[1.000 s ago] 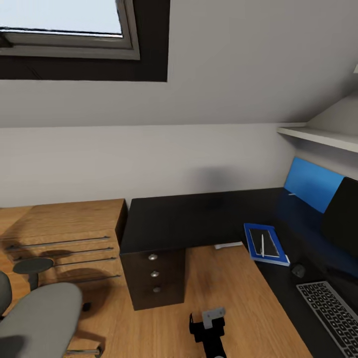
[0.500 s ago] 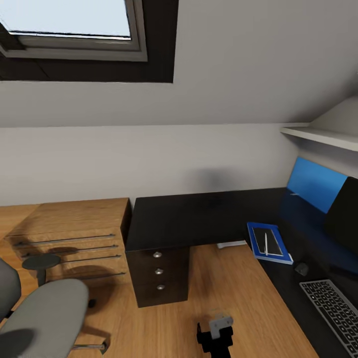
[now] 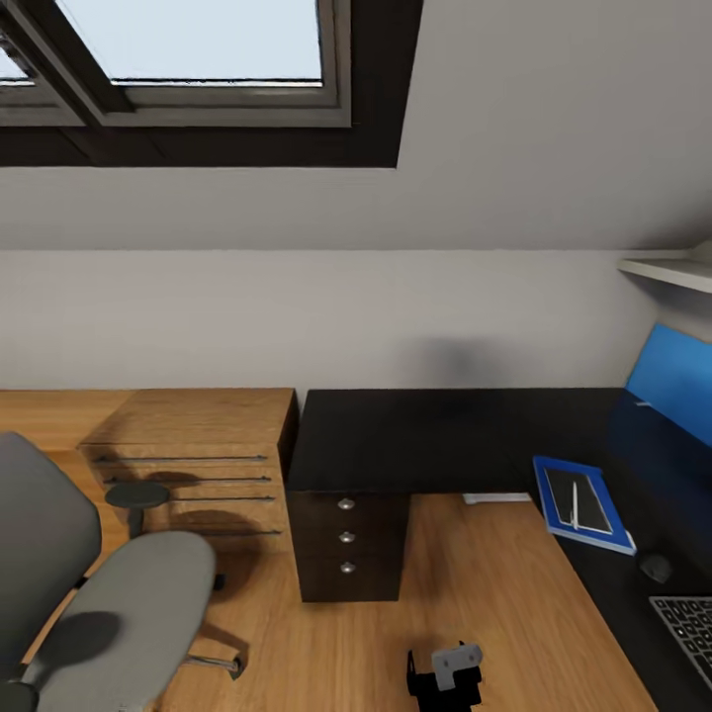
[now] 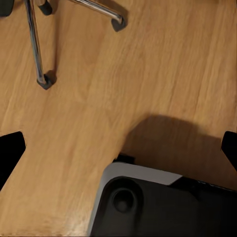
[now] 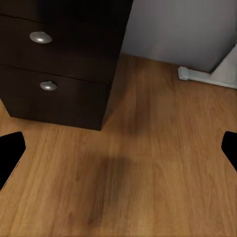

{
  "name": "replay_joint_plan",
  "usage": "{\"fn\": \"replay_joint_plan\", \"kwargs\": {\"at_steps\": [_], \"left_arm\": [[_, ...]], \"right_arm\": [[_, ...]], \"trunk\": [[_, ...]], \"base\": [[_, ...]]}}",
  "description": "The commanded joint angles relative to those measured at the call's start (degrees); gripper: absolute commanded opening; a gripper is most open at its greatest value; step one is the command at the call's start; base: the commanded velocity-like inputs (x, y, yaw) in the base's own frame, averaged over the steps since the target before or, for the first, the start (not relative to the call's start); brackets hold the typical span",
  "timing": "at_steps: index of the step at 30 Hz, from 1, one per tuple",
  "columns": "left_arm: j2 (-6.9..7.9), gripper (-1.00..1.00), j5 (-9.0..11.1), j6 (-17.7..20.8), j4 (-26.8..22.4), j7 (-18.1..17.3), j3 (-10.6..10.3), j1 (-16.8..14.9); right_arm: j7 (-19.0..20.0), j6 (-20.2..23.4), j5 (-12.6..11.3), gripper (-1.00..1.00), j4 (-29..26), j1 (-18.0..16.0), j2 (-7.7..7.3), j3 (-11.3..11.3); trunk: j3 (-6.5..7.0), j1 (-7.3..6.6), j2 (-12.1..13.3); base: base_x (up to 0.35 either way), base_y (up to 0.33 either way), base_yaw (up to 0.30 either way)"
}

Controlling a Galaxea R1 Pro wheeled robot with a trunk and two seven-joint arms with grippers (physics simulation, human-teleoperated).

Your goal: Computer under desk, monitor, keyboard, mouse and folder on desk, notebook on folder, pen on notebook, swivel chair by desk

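The black desk [image 3: 435, 435] runs along the far wall and turns down the right side. On its right wing lies the blue folder [image 3: 593, 537] with the dark notebook [image 3: 585, 497] on it and the white pen [image 3: 575, 504] on top. The mouse [image 3: 655, 567] sits just nearer, then a corner of the keyboard [image 3: 689, 625]. The grey swivel chair [image 3: 119, 613] stands at lower left, apart from the desk. The monitor and the computer are out of view. My left gripper [image 4: 118, 150] hangs open over the floor near the chair's chrome legs [image 4: 34, 44]. My right gripper [image 5: 118, 150] is open, facing the drawer unit [image 5: 54, 64].
A low light-wood cabinet [image 3: 198, 435] stands left of the desk's drawer unit [image 3: 346, 534]. A blue panel [image 3: 682, 381] and a white shelf [image 3: 672, 272] are on the right wall. Wood floor [image 3: 475, 593] lies between chair and desk. A black and grey arm part [image 3: 445, 674] shows at the bottom edge.
The camera has turned left, so the whole picture has shifted right. More of the chair shows and the monitor has left the frame. The things on the desk have not moved.
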Motion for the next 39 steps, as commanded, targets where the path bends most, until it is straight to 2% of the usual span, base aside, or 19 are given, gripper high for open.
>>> {"fn": "replay_joint_plan", "kwargs": {"at_steps": [1, 6, 14, 19, 24, 29, 39], "left_arm": [[-0.04, 1.0, 0.32, -0.21, 0.35, 0.13, -0.19, -0.06], [-0.13, 1.0, 0.29, -0.23, 1.2, 0.09, -0.34, -0.06], [-0.15, 1.0, 0.29, -0.53, 1.53, 0.22, -0.33, -0.06], [-0.13, 1.0, 0.3, -3.07, 1.56, 0.32, -0.26, -0.06], [-0.2, 1.0, 0.33, -7.26, 1.97, 0.39, -0.23, -0.06], [-0.19, 1.0, 0.33, -9.58, 3.76, 0.39, -0.32, -0.06], [-0.17, 1.0, 0.33, -10.34, 4.68, 0.34, -0.35, -0.06]], "right_arm": [[-0.25, -0.39, -0.41, 1.0, 0.13, -0.05, 0.02, 0.51], [-0.26, -3.0, -0.32, 1.0, 0.41, 0.2, 0.13, 0.52], [-0.26, -11.12, -0.09, 1.0, 2.13, 1.06, 0.07, 0.51], [-0.29, -14.93, -0.25, 1.0, 3.25, 1.2, 0.0, 0.42], [-0.37, -16.4, -0.33, 1.0, 3.62, 1.25, -0.04, 0.37], [-0.38, -16.93, -0.37, 1.0, 3.8, 1.26, 0.0, 0.36], [-0.62, -16.96, -0.45, 1.0, 3.8, 1.27, -0.06, 0.19]], "trunk": [[-0.12, 0.03, -0.12], [-0.12, 0.03, -0.12], [-0.12, 0.03, -0.12], [-0.16, 0.03, -0.12], [-0.21, 0.03, -0.12], [-0.25, 0.03, -0.12], [-0.43, 0.03, -0.12]], "base": [[0.0, 0.0, 0.278], [0.0, 0.0, 0.278], [0.0, 0.0, 0.279], [0.0, 0.0, 0.279], [0.0, 0.0, 0.279], [0.0, 0.0, 0.279], [0.0, 0.0, 0.279]]}}
